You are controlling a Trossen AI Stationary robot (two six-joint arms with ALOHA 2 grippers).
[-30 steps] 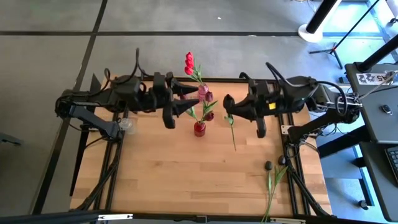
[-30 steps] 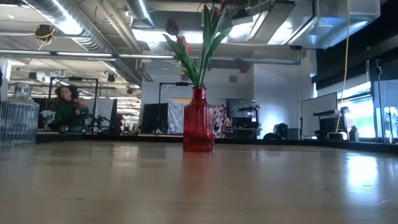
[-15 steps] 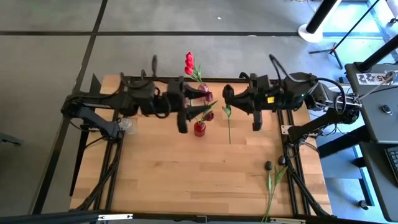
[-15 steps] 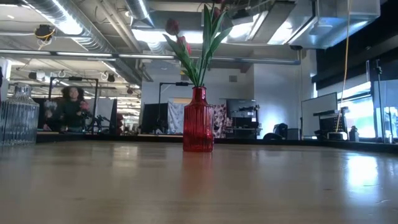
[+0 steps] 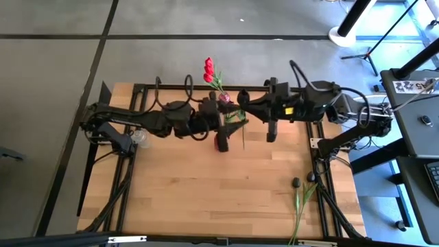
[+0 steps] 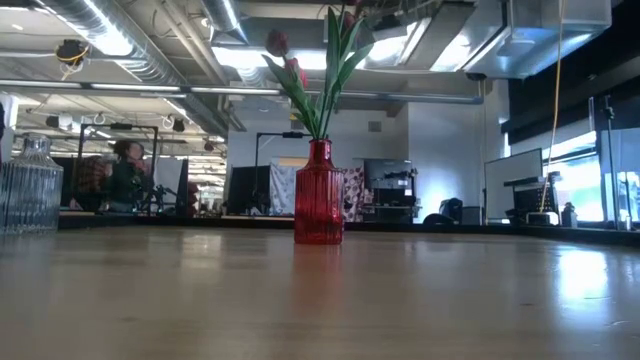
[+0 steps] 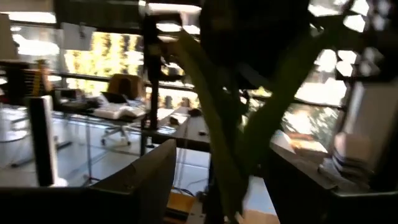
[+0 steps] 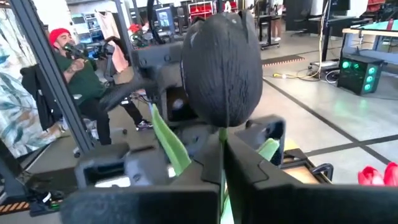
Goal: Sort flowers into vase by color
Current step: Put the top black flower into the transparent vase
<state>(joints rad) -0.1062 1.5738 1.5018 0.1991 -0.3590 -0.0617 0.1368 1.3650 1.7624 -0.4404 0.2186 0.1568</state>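
A black flower (image 8: 224, 68) is held high over the table by my right gripper (image 8: 222, 168), which is shut on it. Its green stem (image 5: 243, 136) hangs down beside the red vase (image 5: 220, 142), where more flowers (image 6: 325, 75) stand. My left gripper (image 5: 223, 118) reaches in from the table's left, open. Green stem and leaves (image 7: 217, 143) stand between its fingers (image 7: 146, 180). Red flowers (image 5: 208, 68) stand in a pinkish vase (image 5: 224, 100) at the far edge. Two more black flowers lie near the right front corner. My right gripper pinches the flower's stem (image 8: 221, 138) between its two fingers, just below the dark head. The fingers come in level from the table's right, across the stem. The head stands upright above them, and the stem hangs clear of the table. Whether my left gripper touches the stem, I cannot tell.
A clear ribbed glass vase (image 6: 30, 190) stands at the table's left side (image 5: 140, 137). The near half of the wooden table (image 5: 206, 199) is bare wood except for the black flowers at its right. A person (image 8: 74, 59) sits beyond the table.
My left gripper has stretched toward the table's right and sunk a little, closing on the held flower. My right gripper has carried the flower toward the table's left, so its hanging stem now lies beside the red vase.
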